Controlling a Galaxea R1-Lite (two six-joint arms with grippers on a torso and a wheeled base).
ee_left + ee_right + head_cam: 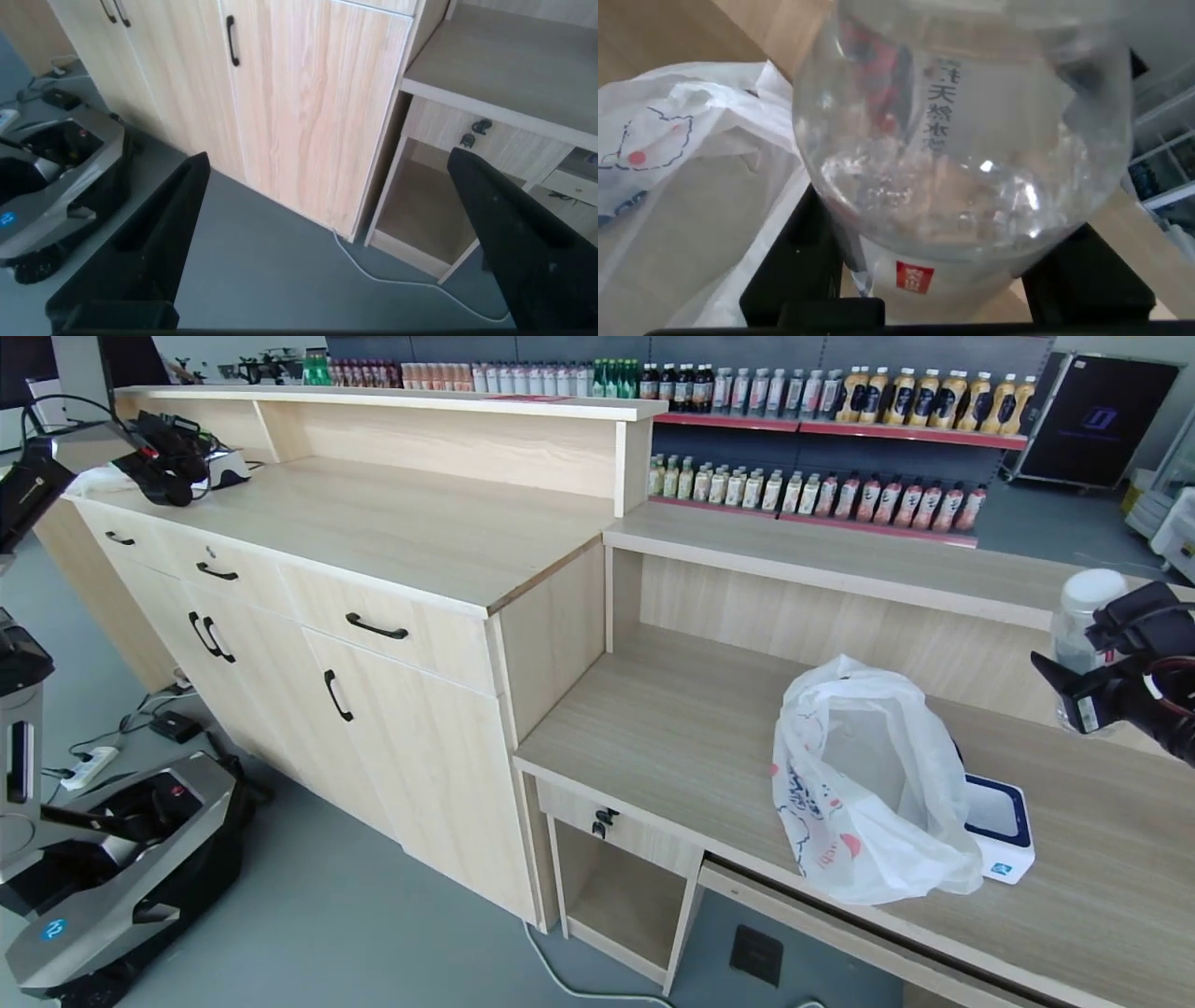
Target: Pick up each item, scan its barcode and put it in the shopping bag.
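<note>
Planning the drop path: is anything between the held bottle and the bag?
Nothing visible. The right gripper holds the bottle to the right of the open bag, with bare counter between them. The scanner sits low beside the bag.

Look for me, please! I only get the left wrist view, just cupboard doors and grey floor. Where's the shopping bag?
Observer: The shopping bag stands open on the lower counter, in front of the robot.
Operator: Is the other arm holding anything?
Observer: Yes. The right gripper is shut on a clear bottle with a white cap, to the right of the bag.
Operator: Is there a beeper thing for scanning?
Observer: Probably. A white box with a dark blue top sits on the counter beside the bag, which partly hides it.
</note>
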